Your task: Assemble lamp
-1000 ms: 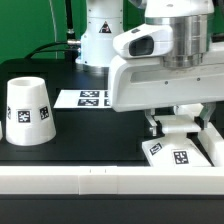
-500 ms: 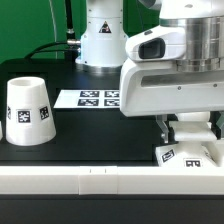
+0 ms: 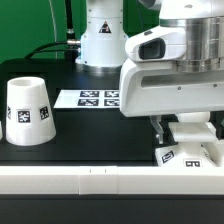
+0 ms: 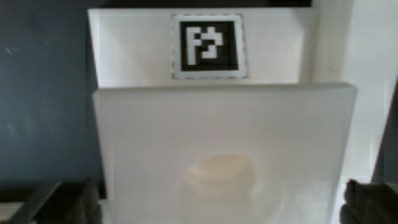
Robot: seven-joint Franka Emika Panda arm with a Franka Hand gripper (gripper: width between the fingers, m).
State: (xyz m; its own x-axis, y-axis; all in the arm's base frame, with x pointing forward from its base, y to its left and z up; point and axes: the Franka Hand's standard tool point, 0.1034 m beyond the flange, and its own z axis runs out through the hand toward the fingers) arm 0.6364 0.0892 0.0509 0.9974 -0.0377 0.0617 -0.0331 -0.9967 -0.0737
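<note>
The lamp's flat square base (image 3: 189, 156) lies on the black table at the exterior view's right, by the front rail. My gripper (image 3: 190, 136) stands straight over it, with a finger on each side. In the wrist view the base (image 4: 222, 120) fills the picture, with a tag at its far edge and a round socket near the gripper (image 4: 214, 208). The dark fingers (image 4: 54, 205) stand open beside its two side edges. The tapered shade (image 3: 28, 112) stands at the exterior view's left. The bulb is out of view.
The marker board (image 3: 90, 98) lies flat in the middle of the table, behind the gripper. The arm's white pedestal (image 3: 100, 40) stands at the back. A white rail (image 3: 90, 185) runs along the table's front edge.
The gripper and the base moved together toward the exterior view's right over the first half second, then stayed still. The shade has not moved.
</note>
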